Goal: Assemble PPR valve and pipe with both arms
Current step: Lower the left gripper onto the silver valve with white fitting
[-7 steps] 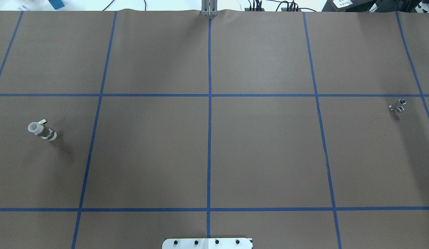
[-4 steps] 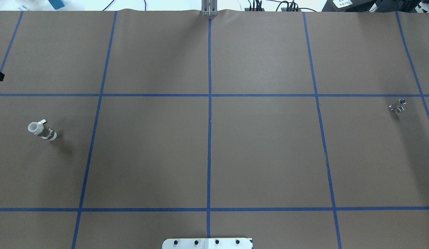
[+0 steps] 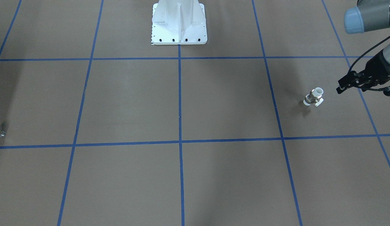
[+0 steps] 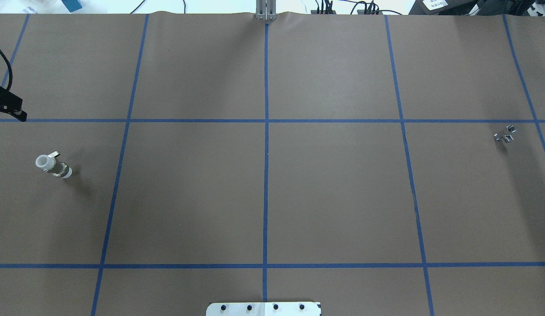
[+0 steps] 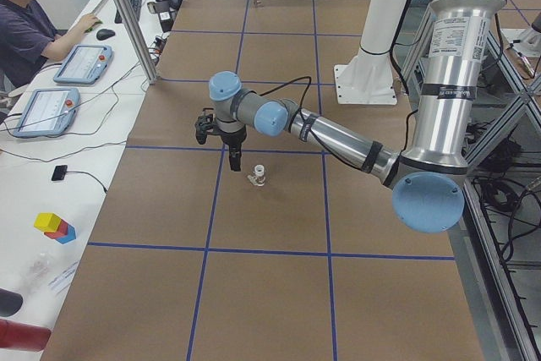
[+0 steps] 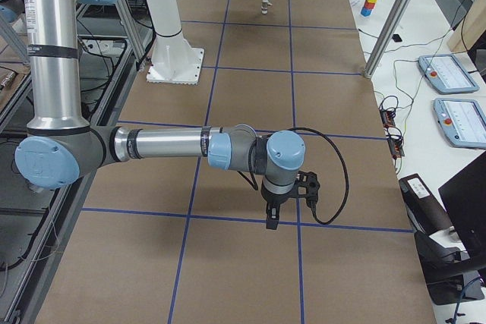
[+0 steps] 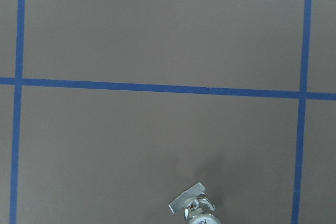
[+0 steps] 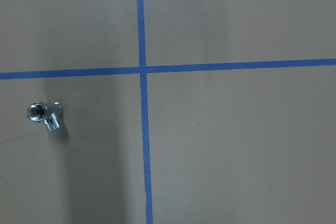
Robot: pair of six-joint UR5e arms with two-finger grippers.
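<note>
Left gripper (image 4: 15, 107) farther into overhead view

Silver tubular arms (image 5: 338, 137) carry blue joint caps (image 5: 428, 202) and black cables (image 6: 347, 187).

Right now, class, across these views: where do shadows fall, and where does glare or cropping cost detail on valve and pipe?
Overhead exterior: the PPR valve throws a shadow toward lower right; the pipe glints. Left wrist-mounted: valve cropped by the bottom edge. Right wrist-mounted: pipe sharp, shadow band below.

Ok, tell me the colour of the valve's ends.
White, best seen on the valve in the front-facing view.
</note>
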